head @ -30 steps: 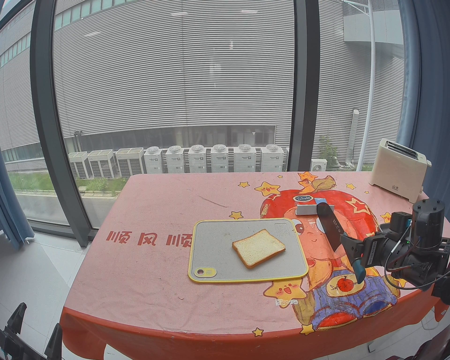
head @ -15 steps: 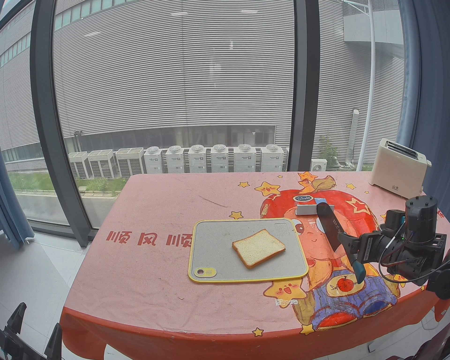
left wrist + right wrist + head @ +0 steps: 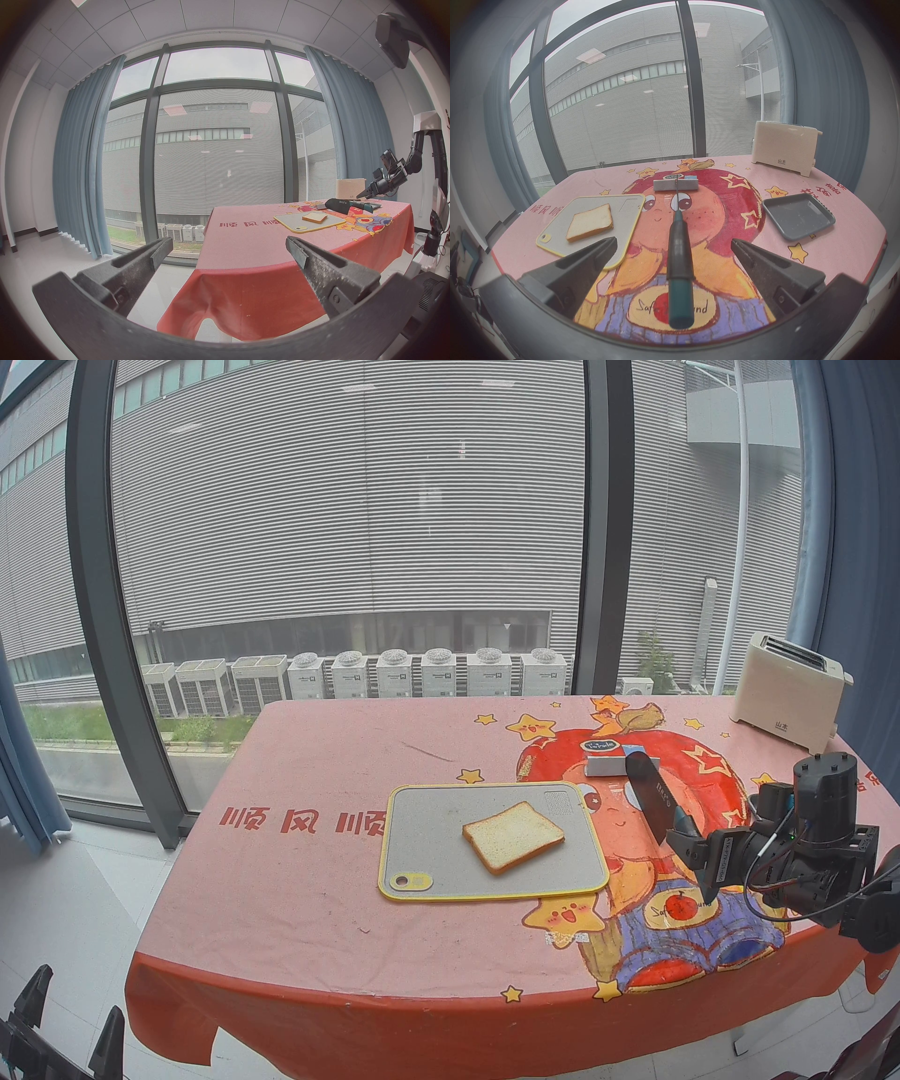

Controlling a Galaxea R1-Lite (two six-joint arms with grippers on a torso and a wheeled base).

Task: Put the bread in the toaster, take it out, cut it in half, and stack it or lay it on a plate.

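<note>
Black-bladed with a teal handle, the knife (image 3: 652, 793) rests with its blade in a small slotted block (image 3: 675, 183) at 3 o'clock from the board (image 3: 431, 838). The right tool (image 3: 672, 243) has edged in. Its fingers (image 3: 576, 262) are spread either side of the handle without gripping, so a grasp seems next. Soft, square bread (image 3: 513, 836) lies uncut on the smooth grey board. The left tool (image 3: 228, 241), also spread, hangs off the desk (image 3: 309, 885).

A slice of bread (image 3: 513, 836) lies on the right half of the grey cutting board (image 3: 441, 847), mid-desk (image 3: 309, 913). Just right of the board a dark knife (image 3: 652, 796) stands on edge, its tip by a small white block (image 3: 607, 765). The right claw (image 3: 698, 852) is at its handle. A toaster (image 3: 787, 690) stands well right of the board, farther back
</note>
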